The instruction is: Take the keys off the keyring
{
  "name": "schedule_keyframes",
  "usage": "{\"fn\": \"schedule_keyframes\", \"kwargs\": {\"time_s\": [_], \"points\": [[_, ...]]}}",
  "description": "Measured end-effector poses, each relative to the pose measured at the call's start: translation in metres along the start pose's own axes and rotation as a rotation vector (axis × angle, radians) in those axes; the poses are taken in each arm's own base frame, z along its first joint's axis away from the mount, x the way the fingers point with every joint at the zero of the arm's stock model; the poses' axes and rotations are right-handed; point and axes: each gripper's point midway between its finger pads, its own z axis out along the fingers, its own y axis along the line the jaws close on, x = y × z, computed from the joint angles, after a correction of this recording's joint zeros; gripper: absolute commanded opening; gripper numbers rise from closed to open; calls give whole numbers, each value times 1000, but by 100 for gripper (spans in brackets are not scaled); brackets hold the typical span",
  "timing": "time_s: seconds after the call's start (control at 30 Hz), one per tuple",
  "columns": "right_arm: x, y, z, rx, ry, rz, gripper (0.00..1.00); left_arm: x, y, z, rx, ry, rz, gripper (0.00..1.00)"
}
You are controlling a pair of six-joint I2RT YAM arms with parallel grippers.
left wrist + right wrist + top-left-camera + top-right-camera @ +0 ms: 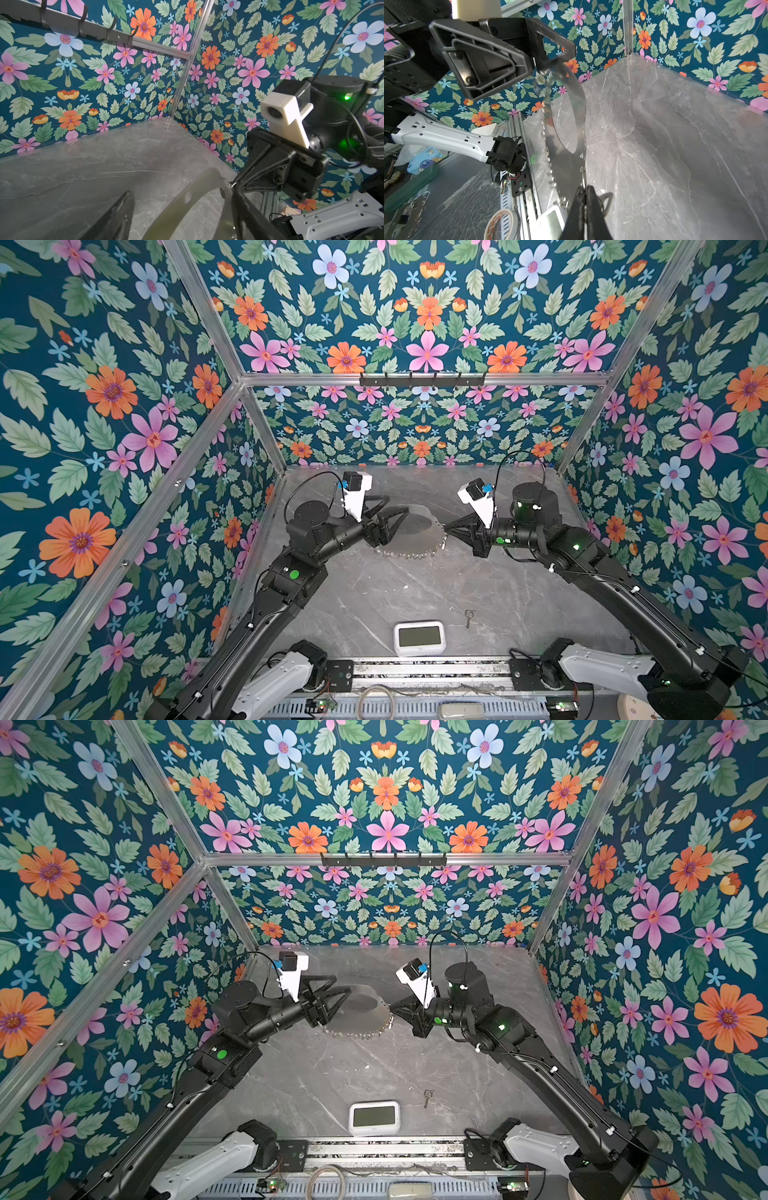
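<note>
One key (469,618), the only one I can make out from my remote station, lies loose close to the near edge of the bench (365,597). It is just right of the white clock (419,638) that sits at the middle of that edge. Well beyond them, over the far half of the bench, the keyring (407,543) is held tilted between my two arms. It is a translucent grey plate fringed with small silver rings. My right gripper (585,190) is pinched tight on the ringed rim at the plate's right end, its jaws pressed together. My left gripper (399,505) stands with its jaws spread wide at the plate's left end. The plate's tip passes between its fingers (116,216), and I cannot tell whether either one touches it.
</note>
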Motion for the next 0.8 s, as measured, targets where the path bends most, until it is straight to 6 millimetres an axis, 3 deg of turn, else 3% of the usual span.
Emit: {"fn": "schedule_keyframes", "kwargs": {"time_s": [0.17,0.33,0.57,0.63,0.7,0.8], "points": [[4,-1,2,-2,37,22,0,-5,6,-8,-57,-17,38,78],[2,3,1,-17,46,22,0,0,1,-6,-22,17,66,70],[12,-1,3,-9,87,55,1,19,1,9,38,81,56,79],[16,-4,4,10,97,79,18,25,4,11,38,87,35,83],[26,-9,6,34,118,117,38,29,6,12,36,86,35,93],[44,-18,8,78,160,165,47,34,8,11,33,80,13,100]]}}
